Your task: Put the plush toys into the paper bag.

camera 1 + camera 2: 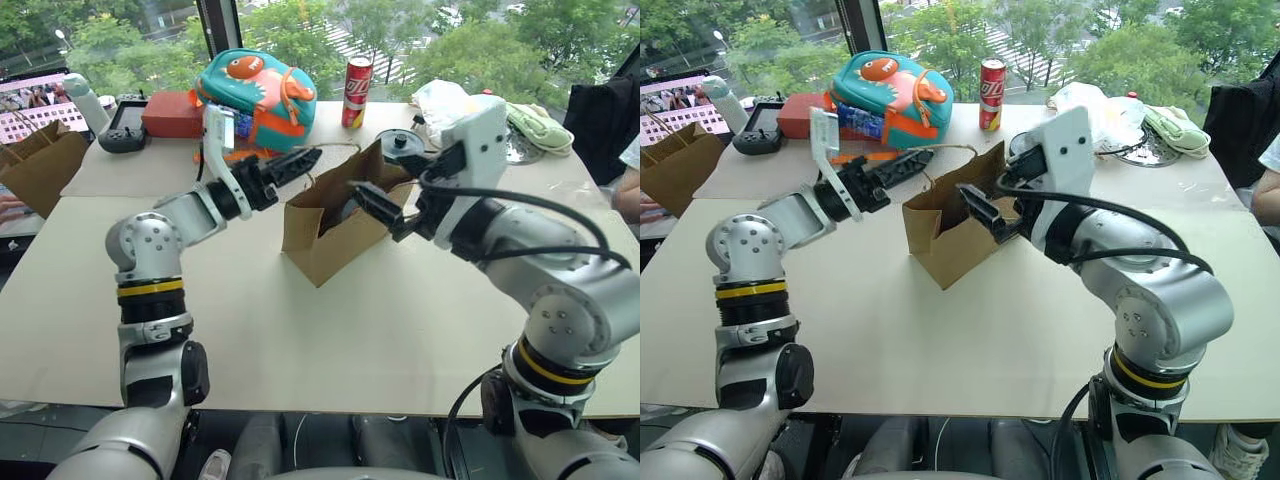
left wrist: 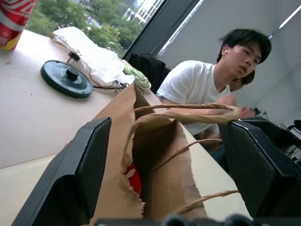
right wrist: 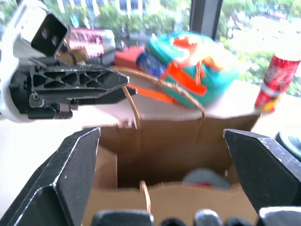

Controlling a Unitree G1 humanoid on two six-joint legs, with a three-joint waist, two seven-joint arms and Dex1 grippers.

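Left gripper point(image 1: 300, 163): black two-finger claw held just above the left rim of the light brown kraft paper bag point(image 1: 325, 240); fingers spread wide, nothing between them. In its wrist view the bag's thin twisted cord loop handles point(image 2: 188, 113) cross the gap between the fingers.

The bag stands upright and open on the pale table point(image 1: 300, 330), between the two claws. Inside: a small red plush toy point(image 2: 134, 179) against one wall, and a small bluish-grey plush toy point(image 3: 206, 179) low at the bottom; the rest of each is hidden, possibly touching one another.

Right gripper point(image 1: 378, 208): fingers wide apart, empty, over the bag's right rim, pointing toward the left claw.
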